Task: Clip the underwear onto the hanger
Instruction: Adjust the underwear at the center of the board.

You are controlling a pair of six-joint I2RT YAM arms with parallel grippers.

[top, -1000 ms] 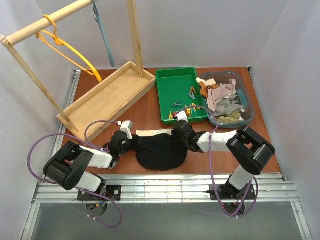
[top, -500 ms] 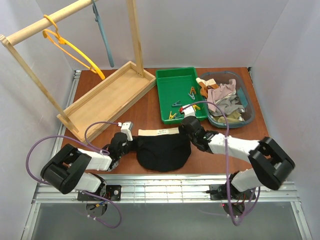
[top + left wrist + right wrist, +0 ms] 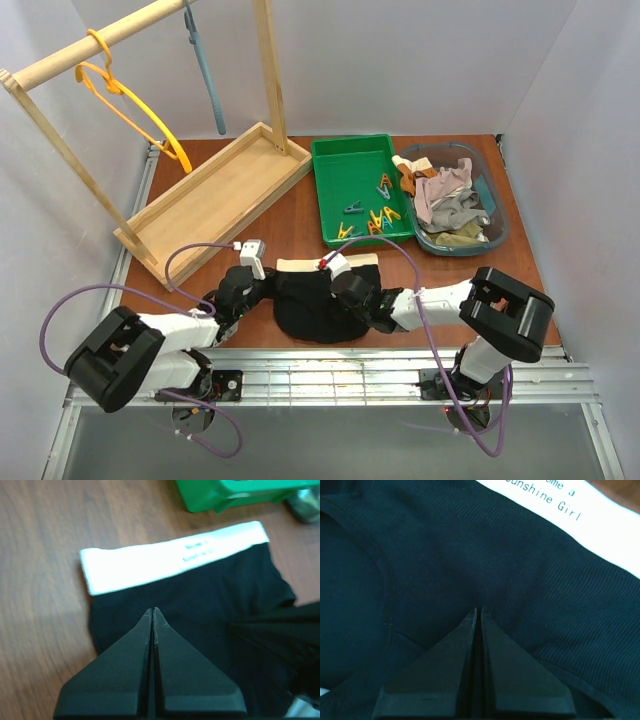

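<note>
- left gripper point(image 3: 152, 611): jaws closed, tips over black underwear point(image 3: 210, 600), below white waistband point(image 3: 170, 562)
- right gripper point(image 3: 478, 611): jaws closed, tips against same fabric
- yellow hanger point(image 3: 98, 42) hooked on wooden rail point(image 3: 45, 67)

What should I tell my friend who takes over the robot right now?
Left gripper: shut, over the underwear's left part. Right gripper: shut, tips on its black fabric; a pinch can't be confirmed.
The underwear lies flat on the table. The hanger hangs on the wooden rail. Pegs sit in the green tray.
Done: nothing clipped. Remaining: bring the hanger, clip the underwear to it.
</note>
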